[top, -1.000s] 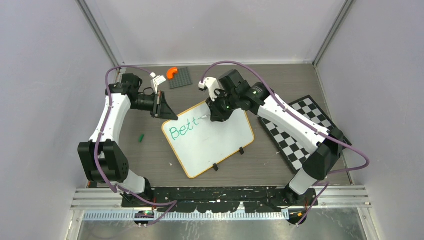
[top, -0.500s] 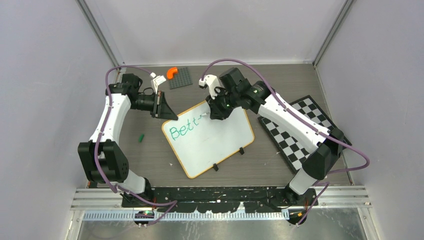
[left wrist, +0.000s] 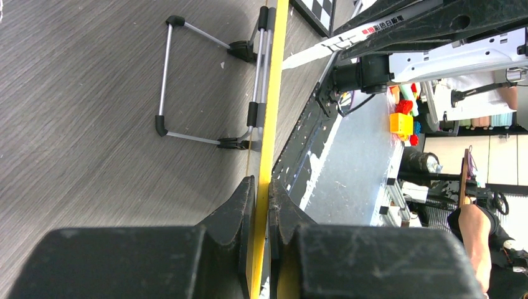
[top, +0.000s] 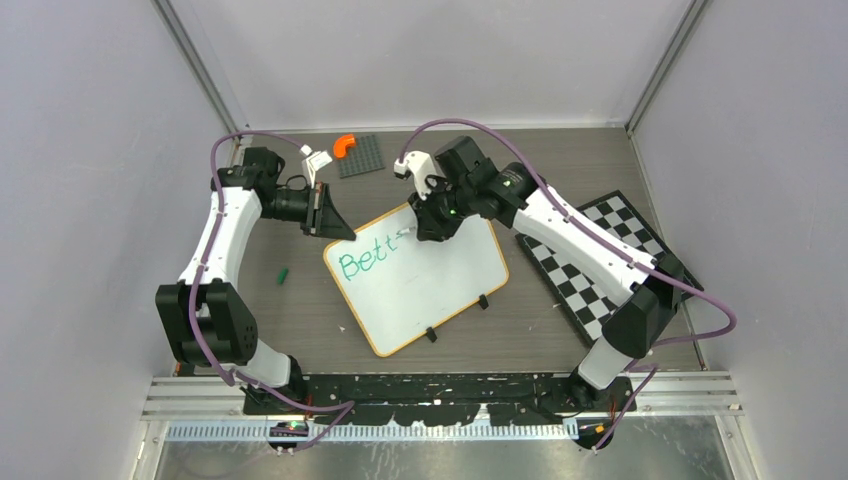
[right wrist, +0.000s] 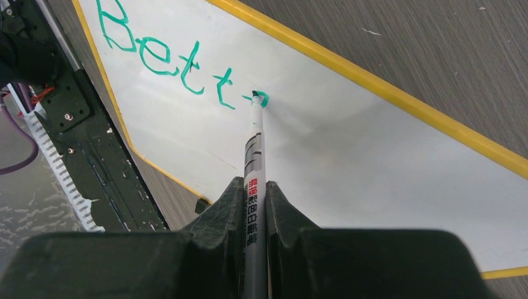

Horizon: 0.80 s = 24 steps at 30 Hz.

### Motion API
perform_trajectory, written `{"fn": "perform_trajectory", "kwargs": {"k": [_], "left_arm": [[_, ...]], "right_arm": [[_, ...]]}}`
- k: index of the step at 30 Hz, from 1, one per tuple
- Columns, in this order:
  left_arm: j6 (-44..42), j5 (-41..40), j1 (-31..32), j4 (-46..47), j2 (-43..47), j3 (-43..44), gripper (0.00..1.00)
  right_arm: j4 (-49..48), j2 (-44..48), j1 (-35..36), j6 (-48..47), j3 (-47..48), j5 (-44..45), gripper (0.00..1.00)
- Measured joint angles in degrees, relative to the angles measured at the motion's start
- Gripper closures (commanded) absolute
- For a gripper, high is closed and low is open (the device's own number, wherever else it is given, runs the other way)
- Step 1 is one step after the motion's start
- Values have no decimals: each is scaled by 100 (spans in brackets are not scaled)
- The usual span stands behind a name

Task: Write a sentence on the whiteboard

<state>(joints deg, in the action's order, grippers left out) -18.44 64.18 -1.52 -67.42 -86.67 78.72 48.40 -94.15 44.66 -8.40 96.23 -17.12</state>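
The whiteboard (top: 430, 285) lies tilted on the table, with an orange-tan rim and black clip feet. Green letters "Bett" (top: 362, 261) and a short fresh stroke stand at its upper left; they also show in the right wrist view (right wrist: 168, 59). My left gripper (top: 333, 222) is shut on the board's far left corner, its rim (left wrist: 269, 124) pinched between the jaws. My right gripper (top: 428, 228) is shut on a silver marker (right wrist: 256, 149), whose green tip (right wrist: 257, 97) touches the board just after the last "t".
A black-and-white checkerboard (top: 600, 262) lies at the right. A grey baseplate (top: 360, 156) with an orange piece (top: 344, 144) sits at the back. A small green cap (top: 284, 272) lies left of the board.
My right gripper has shifted slightly up and left, and the marker tip has moved a little at the end of the dash after "Bett". The left arm and the board have not moved.
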Motion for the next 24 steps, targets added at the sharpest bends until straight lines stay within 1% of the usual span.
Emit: {"fn": "perform_trajectory", "kwargs": {"k": [7, 24], "left_arm": [[0, 4, 0, -4, 0, 0, 100], [0, -31, 2, 24, 0, 0, 100]], "right_arm": [[-44, -9, 52, -2, -37, -11, 100], [-74, 131, 92, -24, -520, -72, 100]]}}
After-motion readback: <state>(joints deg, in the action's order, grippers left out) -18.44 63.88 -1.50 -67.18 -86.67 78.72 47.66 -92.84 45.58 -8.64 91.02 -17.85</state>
